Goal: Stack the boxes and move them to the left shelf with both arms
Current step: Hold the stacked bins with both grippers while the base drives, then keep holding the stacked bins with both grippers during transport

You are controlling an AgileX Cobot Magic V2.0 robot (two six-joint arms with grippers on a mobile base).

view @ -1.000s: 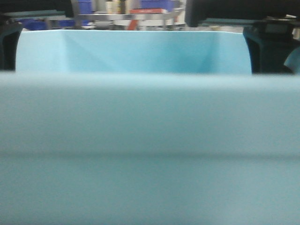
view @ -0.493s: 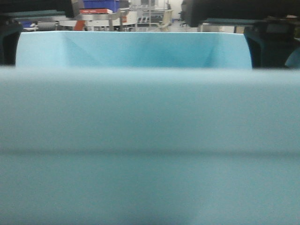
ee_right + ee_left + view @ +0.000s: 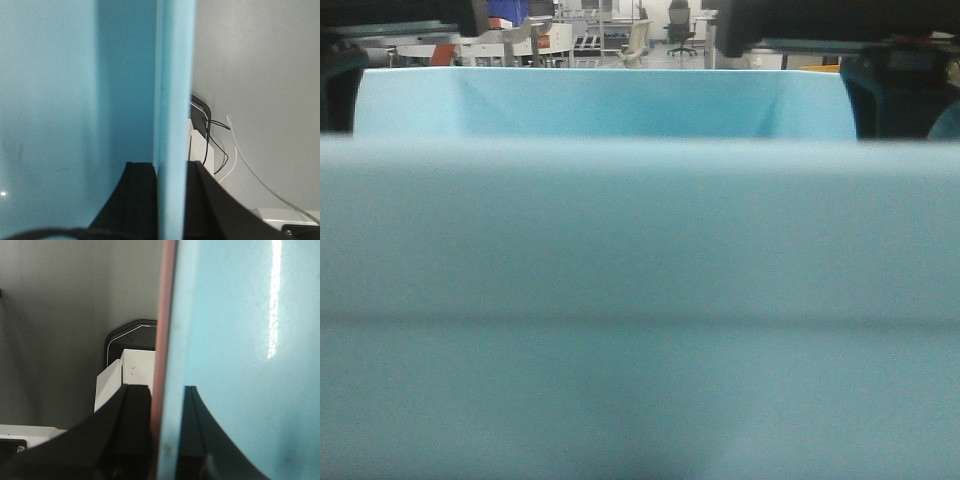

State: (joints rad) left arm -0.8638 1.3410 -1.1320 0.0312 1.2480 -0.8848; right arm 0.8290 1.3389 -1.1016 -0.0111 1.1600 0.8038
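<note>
Lab room behind: benches, a dark blue crate [image 3: 505, 10] at upper left, an office chair [image 3: 680, 25] farther right. No steel rack level can be picked out with certainty, so the left shelf is unconfirmed. The front view is almost wholly filled by the light blue tub [image 3: 620, 100], its near wall blurred against the lens. The left gripper [image 3: 162, 390] is clenched across two walls at once: the outer finger is on the rim of the pink tub [image 3: 165, 315], the inner finger inside the blue one. I judge the blue tub is nested in the pink and both are carried over grey floor [image 3: 60, 315]. The right gripper [image 3: 167, 165] is clamped on the blue wall; no pink shows on that side, so I cannot tell if it holds both tubs.

Risks:
- If the right side holds only blue, the pink tub could sag or slip out there.
- Uneven arm travel could twist the thin walls out of the pinch.
- The blocked front view leaves shelf alignment blind.
- The white cable [image 3: 250, 165] may snag.

Writing or labels: none legible.
</note>
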